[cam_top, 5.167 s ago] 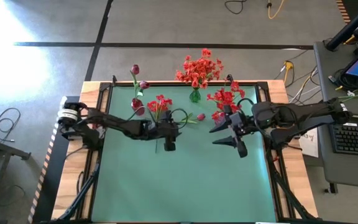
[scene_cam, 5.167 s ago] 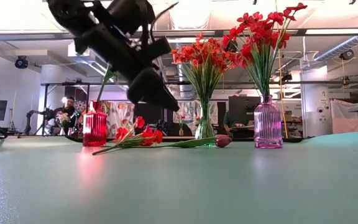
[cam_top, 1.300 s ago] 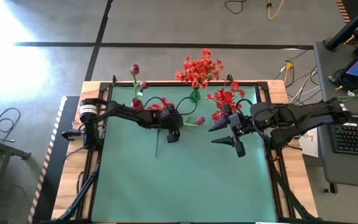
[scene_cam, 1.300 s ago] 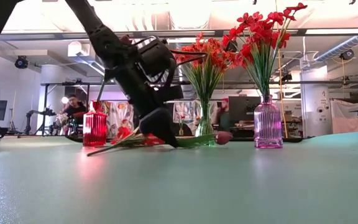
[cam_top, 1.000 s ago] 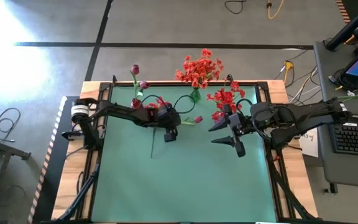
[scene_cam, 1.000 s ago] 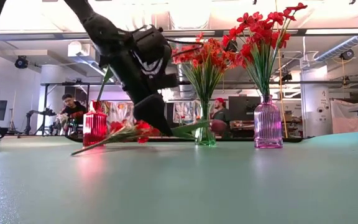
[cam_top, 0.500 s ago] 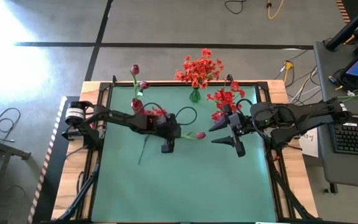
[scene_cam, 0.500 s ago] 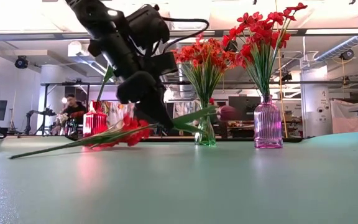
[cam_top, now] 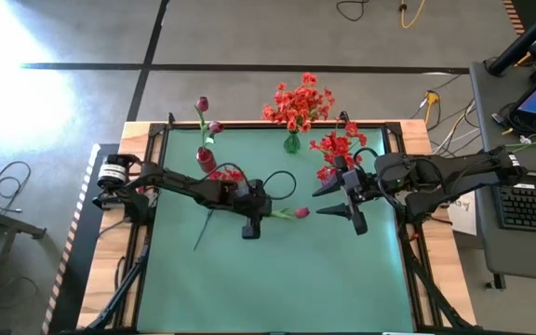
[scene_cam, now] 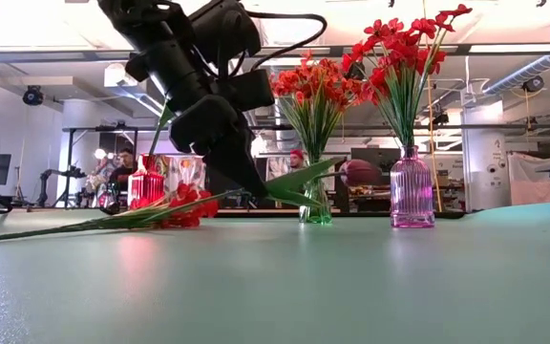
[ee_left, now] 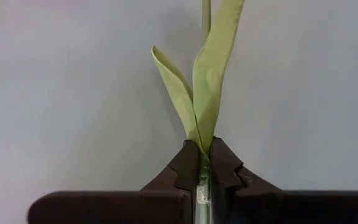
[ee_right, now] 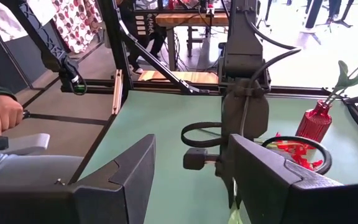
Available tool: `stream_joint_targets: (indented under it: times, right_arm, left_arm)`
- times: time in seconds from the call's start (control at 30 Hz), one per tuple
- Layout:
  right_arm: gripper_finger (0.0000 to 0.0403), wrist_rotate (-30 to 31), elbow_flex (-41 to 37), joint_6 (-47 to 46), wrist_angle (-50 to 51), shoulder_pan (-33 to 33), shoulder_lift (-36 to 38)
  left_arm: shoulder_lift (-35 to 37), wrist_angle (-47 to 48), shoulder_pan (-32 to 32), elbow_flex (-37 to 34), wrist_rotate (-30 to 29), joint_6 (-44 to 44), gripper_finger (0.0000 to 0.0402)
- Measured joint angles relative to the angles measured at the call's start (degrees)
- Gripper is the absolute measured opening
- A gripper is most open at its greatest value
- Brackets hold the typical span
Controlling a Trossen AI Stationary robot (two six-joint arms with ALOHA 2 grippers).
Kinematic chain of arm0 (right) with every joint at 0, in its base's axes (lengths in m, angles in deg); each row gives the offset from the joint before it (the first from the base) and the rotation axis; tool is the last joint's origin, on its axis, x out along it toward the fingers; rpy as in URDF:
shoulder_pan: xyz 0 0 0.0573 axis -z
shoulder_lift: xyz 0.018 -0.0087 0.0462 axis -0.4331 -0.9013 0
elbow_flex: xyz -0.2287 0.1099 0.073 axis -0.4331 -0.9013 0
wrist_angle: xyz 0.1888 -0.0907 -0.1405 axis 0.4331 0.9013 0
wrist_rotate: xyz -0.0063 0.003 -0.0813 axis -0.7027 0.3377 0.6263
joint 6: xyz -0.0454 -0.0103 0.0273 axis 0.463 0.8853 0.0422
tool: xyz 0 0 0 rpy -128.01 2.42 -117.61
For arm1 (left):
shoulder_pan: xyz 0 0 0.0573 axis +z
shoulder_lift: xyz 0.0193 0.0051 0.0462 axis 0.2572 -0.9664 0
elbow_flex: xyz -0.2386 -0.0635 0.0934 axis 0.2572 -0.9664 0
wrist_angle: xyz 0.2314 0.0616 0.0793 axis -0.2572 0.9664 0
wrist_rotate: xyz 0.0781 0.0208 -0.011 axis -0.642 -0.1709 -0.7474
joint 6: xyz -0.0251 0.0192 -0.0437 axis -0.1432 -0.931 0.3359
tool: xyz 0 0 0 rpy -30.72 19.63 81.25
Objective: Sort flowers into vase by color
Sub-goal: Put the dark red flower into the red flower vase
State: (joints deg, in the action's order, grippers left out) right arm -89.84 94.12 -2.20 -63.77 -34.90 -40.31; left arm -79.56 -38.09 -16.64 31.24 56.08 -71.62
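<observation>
1. Flowers, high view: the left gripper [cam_top: 251, 226] sits mid-table, pinching a tulip [cam_top: 301, 213] by its stalk; the magenta bud points toward the right gripper [cam_top: 341, 203], which hangs near it with its fingers spread, holding nothing. Three vases stand along the far edge of the table [cam_top: 277, 288]: a red vase [cam_top: 206, 159] with tulips, a green vase [cam_top: 291, 142] with an orange-red spray, and a pink vase with red clusters [cam_top: 340, 147]. A red flower [cam_top: 225, 174] lies by the red vase, its stalk running out over the mat.
2. Low view: the left gripper [scene_cam: 256, 188] holds the tulip's leaves [scene_cam: 299, 182] above the table, bud [scene_cam: 359, 172] raised between the green vase [scene_cam: 315, 204] and pink vase [scene_cam: 412, 188]. The red flower [scene_cam: 181, 208] lies flat on the table.
3. Left wrist view: fingers [ee_left: 187, 167] are pressed together on the green stalk [ee_left: 202, 186], leaves [ee_left: 208, 68] rising past them.
4. Right wrist view: fingers [ee_right: 131, 167] stand apart; the left arm [ee_right: 243, 99] and red vase [ee_right: 314, 121] lie ahead. A person's hand [ee_right: 1, 113] shows beside the table.
</observation>
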Motion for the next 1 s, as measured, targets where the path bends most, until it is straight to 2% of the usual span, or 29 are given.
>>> stream_joint_targets:
  times: [0.33, 0.43, 0.57, 0.77, 0.9, 1.0]
  right_arm:
    - [0.0194, 0.01, 0.00, -0.45, -0.04, -0.02, 0.00]
    - [0.0194, 0.02, 0.00, -0.67, -0.01, -0.01, 0.00]
    - [0.0194, 0.02, 0.00, -0.70, 0.00, -0.02, 0.00]
    - [0.0194, 0.02, 0.00, -1.07, 0.00, -0.02, 0.00]
    - [0.0194, 0.02, 0.00, -1.37, 0.00, -0.01, 0.00]
    - [0.0194, 0.01, 0.00, -1.55, 0.00, -0.02, 0.00]
  left_arm:
    - [-2.24, -1.80, -1.12, 0.02, -0.38, 2.88, 0.0001]
    - [-2.24, -2.00, -1.12, 0.02, -0.42, 3.55, 0.0013]
    - [-2.24, -2.07, -1.12, 0.02, -0.44, 3.80, 0.0047]
    - [-2.24, -1.87, -1.34, 0.02, -0.40, 4.06, 0.0125]
    - [-2.24, 0.34, -1.38, 0.02, -0.39, 4.04, 0.0177]
    - [-2.22, 2.31, -1.87, 0.02, -0.45, 3.02, 0.0202]
